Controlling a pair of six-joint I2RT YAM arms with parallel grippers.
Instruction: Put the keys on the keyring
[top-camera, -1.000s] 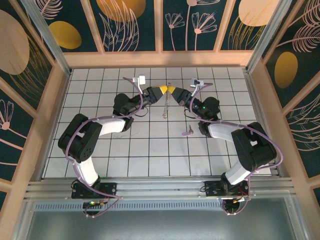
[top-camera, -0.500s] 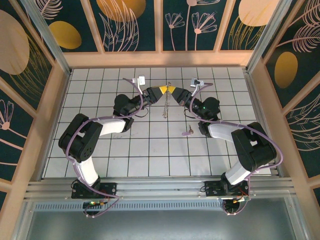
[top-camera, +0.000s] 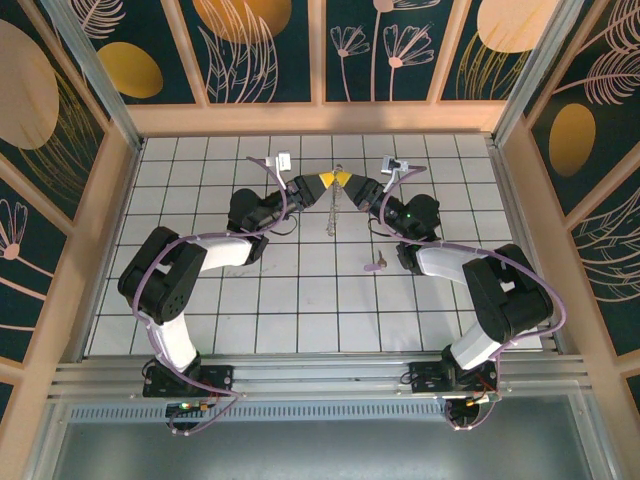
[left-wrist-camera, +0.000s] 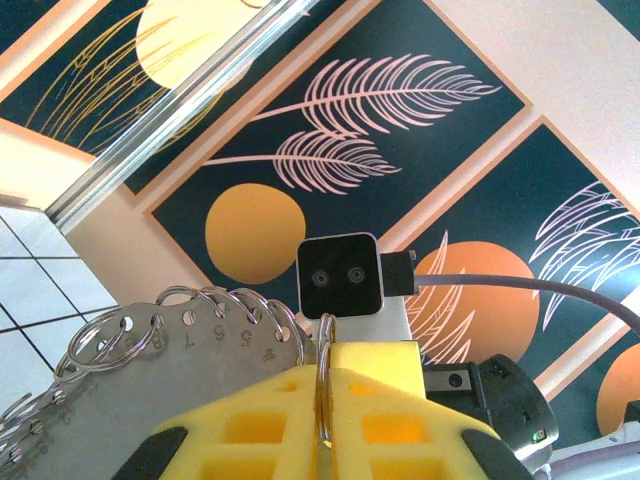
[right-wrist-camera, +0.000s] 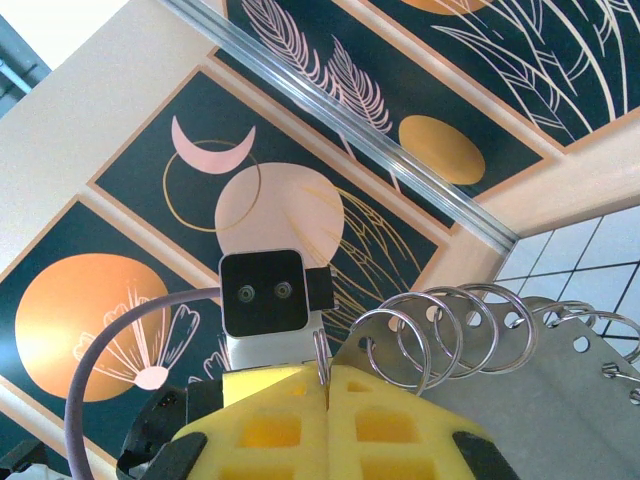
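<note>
table (top-camera: 200, 300): white tiled top; keyring sits over its far middle.
left gripper (top-camera: 325, 181): at the keyring's far end, left side. Yellow fingers pressed together, pinching one thin wire ring of it.
right gripper (top-camera: 346, 180): same far end, right side, tip to tip with the left gripper. Fingers clamped on a ring too.
keyring (top-camera: 331, 212): grey numbered plate with a row of split rings, running from the grippers toward the arm bases.
key (top-camera: 375, 264): flat on a tile, right of the keyring's near end, clear of it, nothing gripping it.
</note>
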